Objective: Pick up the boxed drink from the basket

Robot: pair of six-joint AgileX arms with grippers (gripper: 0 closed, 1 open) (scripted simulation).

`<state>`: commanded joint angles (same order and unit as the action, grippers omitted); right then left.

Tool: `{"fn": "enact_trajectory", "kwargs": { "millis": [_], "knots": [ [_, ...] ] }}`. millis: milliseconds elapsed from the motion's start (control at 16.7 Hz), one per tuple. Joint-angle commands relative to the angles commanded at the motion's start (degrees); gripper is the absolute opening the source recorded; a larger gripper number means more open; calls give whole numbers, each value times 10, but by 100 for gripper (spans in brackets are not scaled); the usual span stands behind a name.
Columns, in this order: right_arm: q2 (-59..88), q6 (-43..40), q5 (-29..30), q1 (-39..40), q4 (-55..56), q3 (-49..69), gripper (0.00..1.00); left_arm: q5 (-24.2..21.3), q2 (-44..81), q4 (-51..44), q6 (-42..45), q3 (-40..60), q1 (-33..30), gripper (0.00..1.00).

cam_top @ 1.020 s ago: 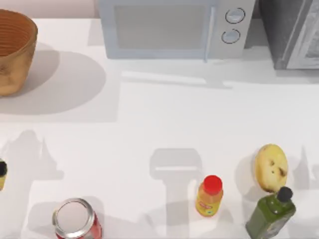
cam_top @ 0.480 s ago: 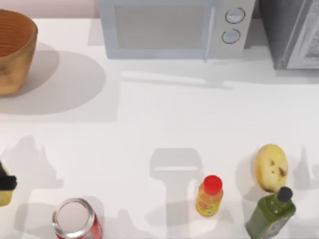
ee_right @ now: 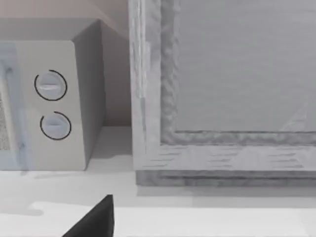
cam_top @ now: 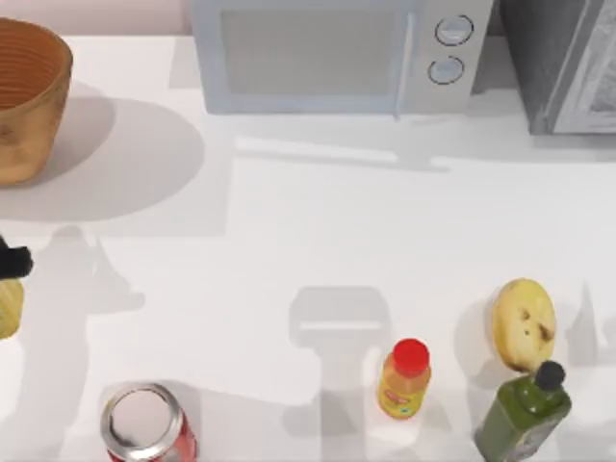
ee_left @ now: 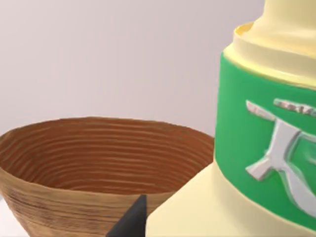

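Note:
The boxed drink (cam_top: pixel 8 308), pale yellow, hangs at the table's far left edge in the top view, with my left gripper (cam_top: pixel 10 262) shut on it. In the left wrist view the carton (ee_left: pixel 256 148) looms close, showing a green label with silver print, and a black fingertip (ee_left: pixel 131 222) sits beside its base. The basket (cam_top: pixel 24 96) stands at the back left corner, apart from the carton; its ribbed brown inside (ee_left: pixel 98 163) lies just beyond the carton and holds nothing visible. A dark part of my right gripper (ee_right: pixel 94 222) shows low in the right wrist view, facing the back right.
A microwave (cam_top: pixel 332 53) and a grey appliance (cam_top: pixel 568 63) line the back. Along the front stand a red can (cam_top: pixel 144 423), an orange bottle (cam_top: pixel 404 378), a dark green bottle (cam_top: pixel 525 409) and a potato (cam_top: pixel 523 324).
My left gripper has carried the boxed drink along the left edge, away from the front and toward the basket. Everything else on the table has stayed put.

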<state>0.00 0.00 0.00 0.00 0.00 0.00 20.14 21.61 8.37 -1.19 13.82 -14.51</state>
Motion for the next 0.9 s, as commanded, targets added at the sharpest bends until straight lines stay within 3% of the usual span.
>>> {"fn": "enact_trajectory", "kwargs": {
  "millis": [660, 900],
  "knots": [
    [0, 0, 0, 0, 0, 0, 100, 566, 653, 242, -18, 380, -378, 0],
    [0, 0, 0, 0, 0, 0, 100, 728, 840, 308, -28, 485, -484, 0]
  ]
}}
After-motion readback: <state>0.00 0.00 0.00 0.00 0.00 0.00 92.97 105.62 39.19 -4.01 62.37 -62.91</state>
